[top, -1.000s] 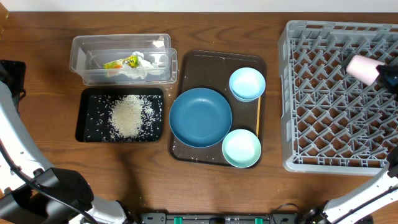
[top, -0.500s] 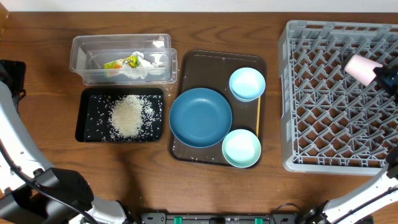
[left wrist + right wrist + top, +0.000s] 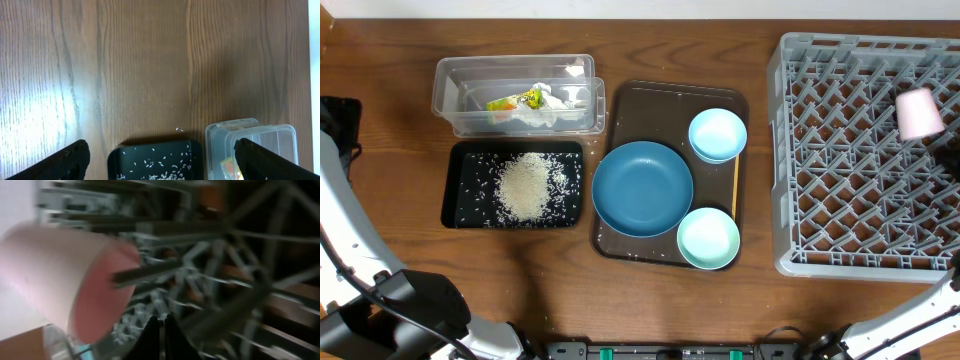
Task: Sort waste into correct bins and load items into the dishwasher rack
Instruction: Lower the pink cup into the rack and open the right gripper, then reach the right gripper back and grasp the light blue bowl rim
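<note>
The pink cup [image 3: 920,112] rests among the pegs at the far right of the grey dishwasher rack [image 3: 782,200]. In the right wrist view the cup [image 3: 75,280] fills the left, apart from my right gripper [image 3: 161,321], which is shut on nothing just beside it. The dark-blue plate [image 3: 642,188], two pale bowls [image 3: 717,134] [image 3: 708,238] and the thin wooden stick [image 3: 736,185] lie on the brown tray [image 3: 650,100]. Rice [image 3: 525,185] sits in the black tray [image 3: 460,160]. The wrapper [image 3: 535,103] lies in the clear tub [image 3: 450,90]. My left gripper [image 3: 162,162] hangs wide open above the table.
In the left wrist view the black tray [image 3: 155,160] and the clear tub [image 3: 250,135] show at the bottom, with bare wood beyond them. The left arm [image 3: 340,130] stands at the table's left edge. A few loose grains dot the table by the black tray.
The pink cup has left my right gripper and now sits a little further right in the rack. The right gripper has drawn back toward the near edge. The left arm has not moved.
</note>
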You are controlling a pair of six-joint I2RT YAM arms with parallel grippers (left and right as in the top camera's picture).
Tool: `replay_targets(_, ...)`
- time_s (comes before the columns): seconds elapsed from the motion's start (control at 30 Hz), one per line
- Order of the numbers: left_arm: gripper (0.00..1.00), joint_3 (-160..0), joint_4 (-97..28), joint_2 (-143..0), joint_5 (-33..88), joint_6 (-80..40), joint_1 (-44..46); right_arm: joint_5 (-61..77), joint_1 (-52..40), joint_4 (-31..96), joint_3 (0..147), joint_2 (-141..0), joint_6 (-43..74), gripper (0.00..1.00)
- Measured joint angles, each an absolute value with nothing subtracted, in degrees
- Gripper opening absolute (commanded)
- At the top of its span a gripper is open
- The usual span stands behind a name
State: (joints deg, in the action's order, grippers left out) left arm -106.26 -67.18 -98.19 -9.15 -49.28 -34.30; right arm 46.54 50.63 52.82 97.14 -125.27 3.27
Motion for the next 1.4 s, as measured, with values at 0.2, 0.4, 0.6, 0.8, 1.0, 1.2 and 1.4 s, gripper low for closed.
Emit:
replay_targets(0.2, 0.94, -106.26, -67.20, -98.19, -9.15, -49.25, -34.30, 45.93, 50.76, 53.19, 97.01, -125.16, 3.18, 0.04)
replay_targets(0.4, 0.94, -106.26, -67.20, -98.19, -9.15, -49.28, -34.30, 41.78, 50.76, 53.36, 96.75, -121.67, 4.19, 0.05)
replay_targets(0.6, 0.94, -106.26, -67.20, -98.19, -9.15, -49.28, -34.30, 35.07, 49.89, 52.88, 96.60, -110.26, 6.70, 0.08)
replay_targets(0.8, 0.94, -106.26, -67.20, -98.19, -9.15, -49.28, -34.30, 30.98, 42.44, 52.45, 96.62, -100.07, 7.66, 0.13)
replay_targets(1.0, 0.94, -106.26, -67.16, -98.19, -9.15, -49.28, -34.30, 31.18, 25.15, 52.23, 96.62, -96.25, 5.85, 0.54)
replay_targets(1.2, 0.94, -106.26, -67.18, -98.19, -9.15, -49.28, -34.30, 21.06, 2.31, 48.18, 96.62, -96.62, 4.95, 0.62)
replay_targets(1.4, 0.94, -106.26, -67.20, -98.19, -9.17, -49.28, -34.30, 8.43, -15.05, 43.90, 96.64, -102.06, 5.98, 0.64)
